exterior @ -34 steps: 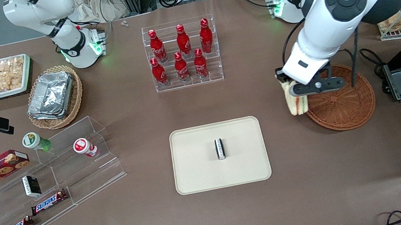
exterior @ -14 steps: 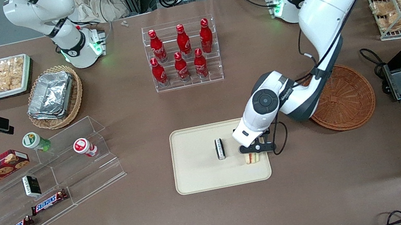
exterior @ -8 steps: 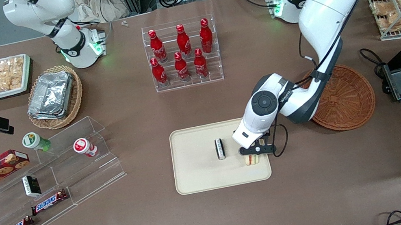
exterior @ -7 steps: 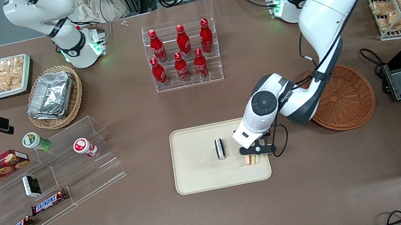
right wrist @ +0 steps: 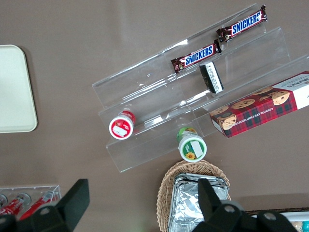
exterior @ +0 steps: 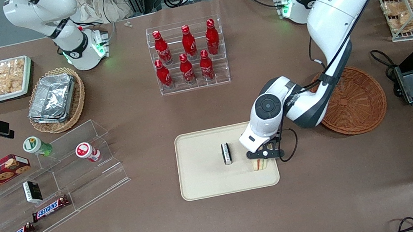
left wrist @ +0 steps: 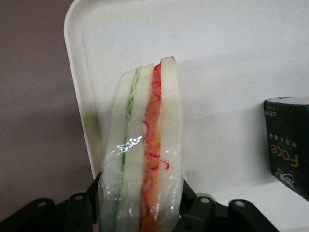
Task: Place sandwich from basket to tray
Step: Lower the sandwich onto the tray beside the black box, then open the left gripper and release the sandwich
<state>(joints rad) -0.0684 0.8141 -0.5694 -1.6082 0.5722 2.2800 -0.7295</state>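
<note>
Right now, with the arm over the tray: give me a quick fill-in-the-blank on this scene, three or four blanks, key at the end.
1. The pincer holds the ____, standing on edge.
2. The sandwich is over the cream ____.
3. The reddish-brown basket now holds ____ sandwiches.
4. The small dark packet lies on the tray, beside the sandwich, toward the ____ arm's end.

Missing words: sandwich; tray; no; parked

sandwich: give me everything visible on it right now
The sandwich is a wedge of pale white bread slices with a green layer and an orange-red layer, wrapped in clear film. It stands on edge on the cream tray, near the rim toward the working arm's end, beside a small dark packet. The gripper sits right over it, its black fingers flanking the wedge.
</note>
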